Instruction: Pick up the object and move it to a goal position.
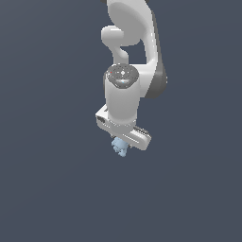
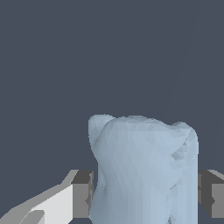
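The object (image 1: 119, 146) is a tiny pale light-blue lumpy thing sticking out just below the white gripper (image 1: 122, 142) in the exterior view. The arm points down over it and hides the fingers there. In the wrist view the object (image 2: 144, 170) fills the space between the two dark finger pads (image 2: 81, 194), which press against its two sides. The gripper (image 2: 144, 194) is shut on the object. I cannot tell from these frames whether the object rests on the floor or hangs above it.
The white arm (image 1: 130, 52) rises from the gripper toward the top of the exterior view. A plain dark grey-blue surface (image 1: 47, 179) lies all around. No goal marker shows.
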Available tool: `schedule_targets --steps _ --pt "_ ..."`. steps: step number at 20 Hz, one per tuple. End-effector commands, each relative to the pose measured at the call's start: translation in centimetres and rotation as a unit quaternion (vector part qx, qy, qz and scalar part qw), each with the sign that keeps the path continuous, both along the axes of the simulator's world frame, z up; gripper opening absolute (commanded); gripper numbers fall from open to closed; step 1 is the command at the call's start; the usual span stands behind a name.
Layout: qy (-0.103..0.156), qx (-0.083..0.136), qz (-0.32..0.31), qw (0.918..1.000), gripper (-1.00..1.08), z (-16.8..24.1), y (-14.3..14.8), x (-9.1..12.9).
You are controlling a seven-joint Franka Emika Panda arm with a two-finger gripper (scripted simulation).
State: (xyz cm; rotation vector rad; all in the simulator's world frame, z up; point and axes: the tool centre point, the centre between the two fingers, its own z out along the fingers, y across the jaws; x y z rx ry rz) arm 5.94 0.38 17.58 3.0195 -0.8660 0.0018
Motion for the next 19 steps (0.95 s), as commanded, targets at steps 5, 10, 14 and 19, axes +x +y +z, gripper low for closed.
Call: schedule_targets --steps 5,10,14,19 --pt "0.000 0.000 0.000 1.0000 -1.00 4.3 -0.4 2.2" --pt "0.001 0.000 0.001 1.0000 -1.00 6.1 -0.5 3.3" --pt "0.001 0.000 0.001 1.0000 -1.00 6.9 -0.6 3.8" --pt "0.001 0.000 0.001 1.0000 -1.00 7.3 -0.6 4.0"
